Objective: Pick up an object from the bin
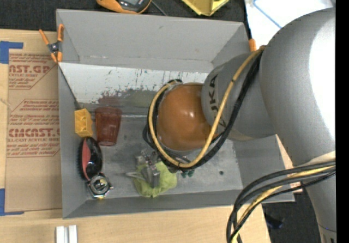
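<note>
Scanning grey bin (136,35) left to right. Seeing a yellow block (83,121) by the 9 o'clock wall, with a red-brown see-through cup (108,125) touching or just beside it at its 3 o'clock. Seeing a black-and-red oval thing (90,158) at the block's 6 o'clock, and a small round black-and-silver thing (100,184) just past that, in the 7 o'clock corner. Finding the gripper (148,170) low near the bin's 6 o'clock edge, right on top of a crumpled yellow-green thing (163,183) lying there against the near wall. Can't read gripper state, apart or together, from this angle. Can't confirm a hold on the yellow-green thing either. Noting orange wrist cover (182,116) at gripper's 1 o'clock, ringed by yellow and black cables (152,122).
</note>
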